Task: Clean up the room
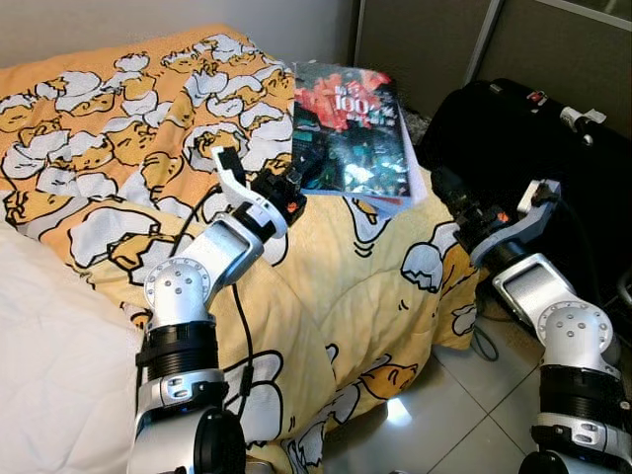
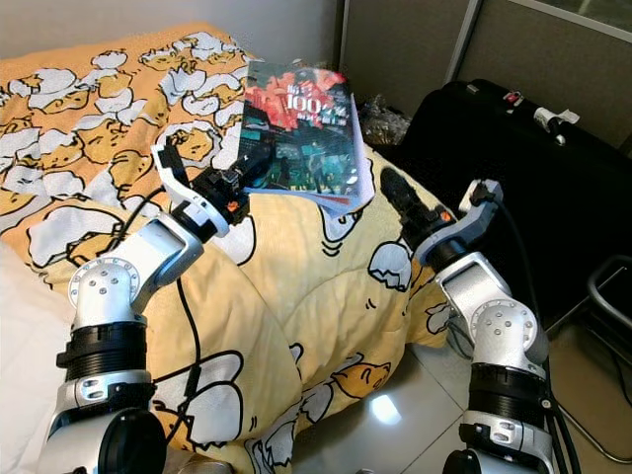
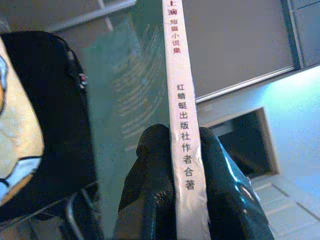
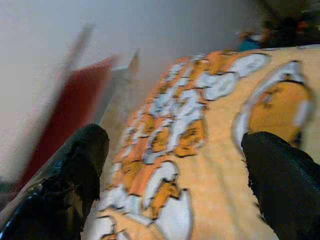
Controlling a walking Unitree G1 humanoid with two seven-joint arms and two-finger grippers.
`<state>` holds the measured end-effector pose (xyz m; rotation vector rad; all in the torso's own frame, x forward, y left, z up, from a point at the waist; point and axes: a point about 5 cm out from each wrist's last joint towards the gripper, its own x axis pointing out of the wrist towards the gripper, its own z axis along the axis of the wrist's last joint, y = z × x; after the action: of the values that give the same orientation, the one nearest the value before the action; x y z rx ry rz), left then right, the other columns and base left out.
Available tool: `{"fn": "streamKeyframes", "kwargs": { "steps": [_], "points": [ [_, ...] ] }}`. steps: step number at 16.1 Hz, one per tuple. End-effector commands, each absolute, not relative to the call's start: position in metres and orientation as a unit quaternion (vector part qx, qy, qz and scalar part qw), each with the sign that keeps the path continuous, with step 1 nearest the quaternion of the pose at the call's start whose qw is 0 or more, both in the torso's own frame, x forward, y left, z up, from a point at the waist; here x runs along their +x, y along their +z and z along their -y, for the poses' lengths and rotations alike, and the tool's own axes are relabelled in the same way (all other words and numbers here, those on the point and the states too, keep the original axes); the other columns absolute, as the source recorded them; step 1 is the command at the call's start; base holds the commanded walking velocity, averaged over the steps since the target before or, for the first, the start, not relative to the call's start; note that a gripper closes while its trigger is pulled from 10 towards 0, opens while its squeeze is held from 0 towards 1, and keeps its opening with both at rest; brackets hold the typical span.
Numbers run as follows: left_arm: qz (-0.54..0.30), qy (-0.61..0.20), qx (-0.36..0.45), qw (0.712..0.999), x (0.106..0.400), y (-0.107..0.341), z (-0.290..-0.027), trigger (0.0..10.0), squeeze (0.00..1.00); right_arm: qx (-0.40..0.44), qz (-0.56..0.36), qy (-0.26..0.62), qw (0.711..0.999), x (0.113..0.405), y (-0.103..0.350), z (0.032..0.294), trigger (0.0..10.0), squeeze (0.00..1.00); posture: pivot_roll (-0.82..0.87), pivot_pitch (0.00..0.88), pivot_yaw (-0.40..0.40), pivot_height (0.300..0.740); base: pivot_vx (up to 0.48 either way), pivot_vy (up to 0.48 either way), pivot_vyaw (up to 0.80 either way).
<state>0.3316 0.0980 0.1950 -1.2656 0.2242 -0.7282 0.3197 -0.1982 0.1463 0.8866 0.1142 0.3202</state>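
Our left gripper (image 1: 296, 188) pinches the book (image 1: 351, 133) by its spine; the right gripper (image 4: 175, 175), spread wide, waits beside. A one-edge hold may let it slip.

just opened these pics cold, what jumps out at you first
The book with its red and dark cover stands out first, held up above the bed by the left gripper, whose fingers pinch its white spine. Under it spreads the yellow blanket printed with cartoon egg figures. The right gripper is open over the blanket's edge, with a black suitcase behind it on the robot's right.
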Motion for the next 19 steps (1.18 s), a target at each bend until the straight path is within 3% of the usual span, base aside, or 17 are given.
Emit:
{"fn": "streamKeyframes", "kwargs": {
  "steps": [1, 12, 19],
  "points": [
    [-0.076, -0.366, -0.572, 0.730, 0.330, 0.213, -0.097, 0.0, 0.00, 0.421, -0.048, 0.136, 0.895, 0.325, 0.150, 0.202, 10.0, 0.00, 0.03, 0.000, 0.024, 0.740, 0.000, 0.000, 0.00],
    [-0.096, -0.426, -0.578, 0.689, 0.312, 0.217, -0.091, 0.0, 0.00, 0.396, -0.061, 0.219, 0.890, 0.330, 0.154, 0.161, 10.0, 0.00, 0.03, 0.000, 0.022, 0.740, 0.000, 0.000, 0.00],
    [-0.127, -0.447, -0.554, 0.691, 0.304, 0.213, -0.079, 0.0, 0.00, 0.387, -0.059, 0.247, 0.886, 0.334, 0.158, 0.151, 10.0, 0.00, 0.03, 0.000, 0.023, 0.740, 0.000, 0.000, 0.00]
  ]
}}
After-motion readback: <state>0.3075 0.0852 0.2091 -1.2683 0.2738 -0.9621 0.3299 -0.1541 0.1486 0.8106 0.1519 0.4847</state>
